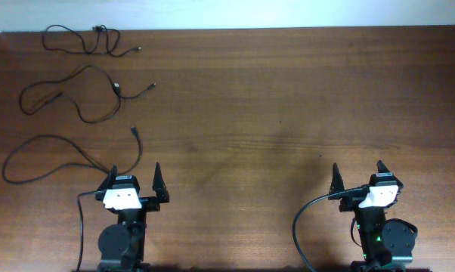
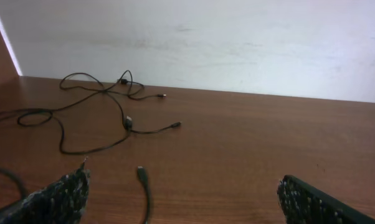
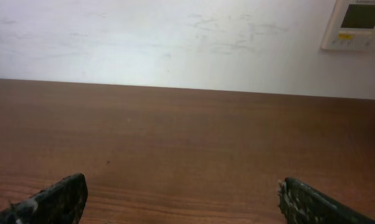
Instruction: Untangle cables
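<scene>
Lying apart, cables (image 1: 119, 88) run mostly left-right.

count — cables (image 1: 116, 85) 3 | robot arms (image 1: 129, 198) 2 | table (image 1: 273, 113) 1

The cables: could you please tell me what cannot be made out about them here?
- Overhead: nearest cable runs under the left gripper; that stretch is hidden.
- Left wrist: the same cable leaves by the bottom edge.
- Overhead: plug types on it, the middle cable and the far cable, too small.
</scene>
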Available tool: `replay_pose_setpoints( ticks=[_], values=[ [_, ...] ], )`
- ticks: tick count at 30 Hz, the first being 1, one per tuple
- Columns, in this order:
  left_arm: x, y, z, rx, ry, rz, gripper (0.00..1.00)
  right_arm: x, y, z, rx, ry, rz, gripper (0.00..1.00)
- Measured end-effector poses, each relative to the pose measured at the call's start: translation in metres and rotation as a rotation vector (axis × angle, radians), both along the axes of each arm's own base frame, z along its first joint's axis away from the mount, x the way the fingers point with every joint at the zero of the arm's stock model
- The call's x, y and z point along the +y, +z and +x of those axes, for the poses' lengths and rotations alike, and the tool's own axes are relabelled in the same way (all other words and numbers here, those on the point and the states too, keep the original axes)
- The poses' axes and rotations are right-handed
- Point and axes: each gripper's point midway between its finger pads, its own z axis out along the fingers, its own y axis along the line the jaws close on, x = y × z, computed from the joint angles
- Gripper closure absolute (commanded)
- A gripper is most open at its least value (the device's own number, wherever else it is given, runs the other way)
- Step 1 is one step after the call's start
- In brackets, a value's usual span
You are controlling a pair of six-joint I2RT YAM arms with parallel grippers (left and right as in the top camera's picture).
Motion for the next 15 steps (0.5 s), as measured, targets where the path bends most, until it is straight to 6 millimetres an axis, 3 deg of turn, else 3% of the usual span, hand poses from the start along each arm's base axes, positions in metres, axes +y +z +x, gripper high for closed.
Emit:
replay_pose_setpoints(
  ticks=[15],
  values=[
    [-0.0007,-0.0015,-0.0001,0.006,-0.004,-0.003,0.01,0.0,0.0,0.0,0.0,0.0,-0.001,0.02]
  ],
)
